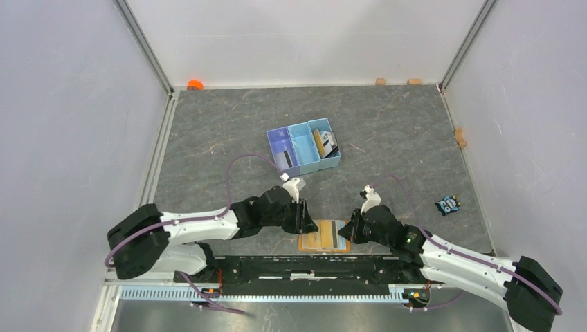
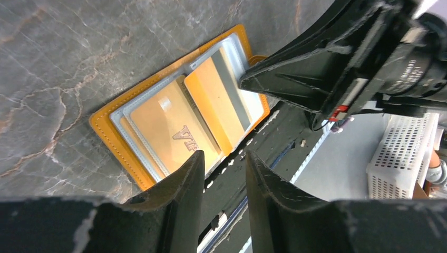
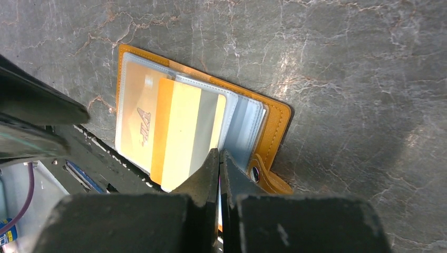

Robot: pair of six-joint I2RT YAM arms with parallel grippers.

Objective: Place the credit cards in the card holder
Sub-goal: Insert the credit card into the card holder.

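Note:
The card holder [image 1: 323,235] lies open at the table's near edge, an orange-tan wallet with clear sleeves. In the left wrist view a gold card [image 2: 168,126] sits in a sleeve. A yellow card with a grey stripe [image 2: 221,105] lies over the neighbouring sleeve, its near end sticking out. My left gripper [image 2: 225,158] hovers open over the wallet's far left part, with nothing between its fingers. My right gripper [image 3: 220,155] is shut, its tips midway along the sleeves beside the striped card [image 3: 184,132] and the clasp tab [image 3: 263,176]. I cannot tell whether it pinches a sleeve.
A blue three-compartment tray [image 1: 303,146] stands mid-table, with more cards [image 1: 325,143] in its right bin and a dark one [image 1: 284,160] in its left. A small black-and-blue gadget [image 1: 448,205] lies at the right. The arms' black base rail [image 1: 318,266] runs just below the wallet.

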